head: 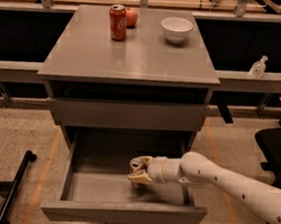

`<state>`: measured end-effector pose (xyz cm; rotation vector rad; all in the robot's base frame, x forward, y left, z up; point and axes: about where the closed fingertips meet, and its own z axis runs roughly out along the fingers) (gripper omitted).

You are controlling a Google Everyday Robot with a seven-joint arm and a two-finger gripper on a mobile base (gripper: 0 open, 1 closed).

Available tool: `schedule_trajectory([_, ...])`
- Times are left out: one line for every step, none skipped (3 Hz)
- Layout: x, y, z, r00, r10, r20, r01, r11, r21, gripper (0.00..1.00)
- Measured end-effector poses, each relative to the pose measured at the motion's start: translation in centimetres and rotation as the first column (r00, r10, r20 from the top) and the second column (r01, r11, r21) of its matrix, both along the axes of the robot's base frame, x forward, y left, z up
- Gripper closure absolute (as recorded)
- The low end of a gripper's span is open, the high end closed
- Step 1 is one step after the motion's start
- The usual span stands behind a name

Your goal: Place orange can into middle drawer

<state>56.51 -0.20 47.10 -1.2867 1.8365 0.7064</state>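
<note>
Inside the open middle drawer (123, 213), toward its right half, the pincer (140, 175) is opening around the orange can (137, 165). The can rests with its silver top uppermost and leaning slightly. It appears to stand on the drawer floor, with a faint shadow beneath it. The white arm (222, 182) enters from the right and crosses over the drawer's right side wall. On the table (135, 60) above stand a red cola can (118, 22) and a white bowl (176, 29), both well apart from the work.

Assessment: the can is within the drawer's bounds and set down, so placement is done.

Risks noted:
- Release with the can leaning would likely let it topple and roll across the floor.
- The forearm lies close over the right wall. A careless withdrawal could strike the wall or the drawer front above and jolt the cabinet.
- Opening while drawing back could drag the can over.
</note>
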Motion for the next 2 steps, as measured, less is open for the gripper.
schedule_trajectory([-0.06,0.10,-0.04,1.0000,0.002,0.000,-0.002,1.000,0.002,0.00])
schedule_trajectory([-0.06,0.11,-0.04,1.0000,0.002,0.000,-0.002,1.000,0.002,0.00])
